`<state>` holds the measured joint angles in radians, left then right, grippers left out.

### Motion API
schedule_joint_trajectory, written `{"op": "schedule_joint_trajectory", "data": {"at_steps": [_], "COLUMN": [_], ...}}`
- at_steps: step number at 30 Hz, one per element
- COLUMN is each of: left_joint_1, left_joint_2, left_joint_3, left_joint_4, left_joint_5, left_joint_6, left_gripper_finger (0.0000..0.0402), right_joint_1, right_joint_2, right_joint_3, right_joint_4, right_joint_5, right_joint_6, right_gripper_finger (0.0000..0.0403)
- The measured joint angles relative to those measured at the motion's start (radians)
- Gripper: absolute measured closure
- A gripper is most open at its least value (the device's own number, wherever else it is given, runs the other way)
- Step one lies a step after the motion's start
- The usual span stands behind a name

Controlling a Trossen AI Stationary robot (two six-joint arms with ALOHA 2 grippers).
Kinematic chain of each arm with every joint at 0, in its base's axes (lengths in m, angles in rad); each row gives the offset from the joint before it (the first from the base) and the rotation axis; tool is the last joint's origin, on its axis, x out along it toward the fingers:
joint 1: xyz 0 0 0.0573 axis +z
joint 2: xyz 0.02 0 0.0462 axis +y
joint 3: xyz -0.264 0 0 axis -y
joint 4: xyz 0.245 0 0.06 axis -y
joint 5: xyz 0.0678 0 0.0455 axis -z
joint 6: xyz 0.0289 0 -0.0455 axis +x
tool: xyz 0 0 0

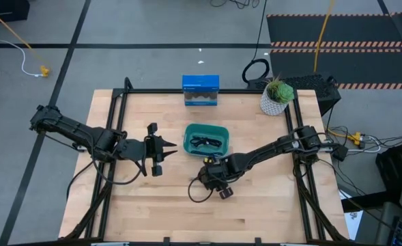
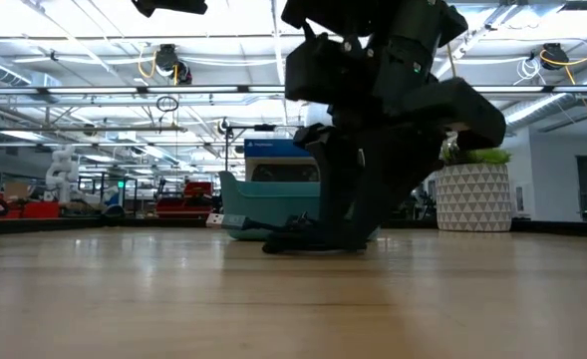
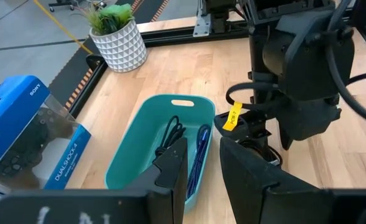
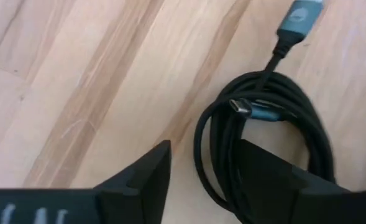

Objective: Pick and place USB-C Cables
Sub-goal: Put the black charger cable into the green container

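A round coiled black USB-C cable (image 4: 263,124) with grey plugs lies flat on the wood, just near of the teal bin (image 1: 187,140). My right gripper (image 4: 198,180) hangs over it, pointing down, open, with one side of the coil between its fingers; the low view shows it low at the table (image 2: 338,234). In the bin (image 3: 133,149) lie an elongated black cable (image 3: 170,134) and a blue-purple cable (image 3: 200,149). My left gripper (image 1: 165,149) waits open, to the left of the bin and pointing at it. My right gripper comes from above with its fingers (image 4: 145,177) astride the strands on one side of the coil (image 4: 214,149), which rests flat on the table. I cannot tell whether the fingers touch the cable.
A blue boxed game controller (image 1: 201,90) stands at the far edge behind the bin, and a potted plant (image 1: 277,97) sits in the far right corner. A large black ring-shaped loop (image 1: 256,70) lies on the floor beyond. Bare wood stretches toward the near edge.
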<state>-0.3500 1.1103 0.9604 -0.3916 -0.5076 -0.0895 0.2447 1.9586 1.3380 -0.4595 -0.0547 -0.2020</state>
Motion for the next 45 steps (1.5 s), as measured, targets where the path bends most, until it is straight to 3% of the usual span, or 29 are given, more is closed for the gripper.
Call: {"op": "schedule_joint_trajectory", "data": {"at_steps": [5,12,24,28,45], "left_joint_1": [0.000,0.000,0.000,0.000,0.000], "left_joint_2": [0.000,0.000,0.000,0.000,0.000], "left_joint_3": [0.000,0.000,0.000,0.000,0.000], "left_joint_4": [0.000,0.000,0.034,0.047,0.066], "left_joint_5": [0.000,0.000,0.000,0.000,0.000], "left_joint_6": [0.000,-0.001,0.011,0.026,0.028], "left_gripper_finger": [0.0305,0.0305,0.0305,0.0305,0.0305], "right_joint_1": [0.000,-0.003,-0.003,0.009,0.084], "right_joint_2": [-0.005,0.026,0.027,0.006,-0.303], "right_joint_3": [0.002,0.002,0.002,0.001,0.010], "right_joint_4": [-0.007,0.000,-0.040,-0.059,-0.178], "right_joint_5": [0.005,0.007,0.002,0.004,0.021], "right_joint_6": [-0.029,-0.086,-0.098,-0.082,0.051], "right_gripper_finger": [0.0210,0.0224,0.0355,0.0380,0.0377]}}
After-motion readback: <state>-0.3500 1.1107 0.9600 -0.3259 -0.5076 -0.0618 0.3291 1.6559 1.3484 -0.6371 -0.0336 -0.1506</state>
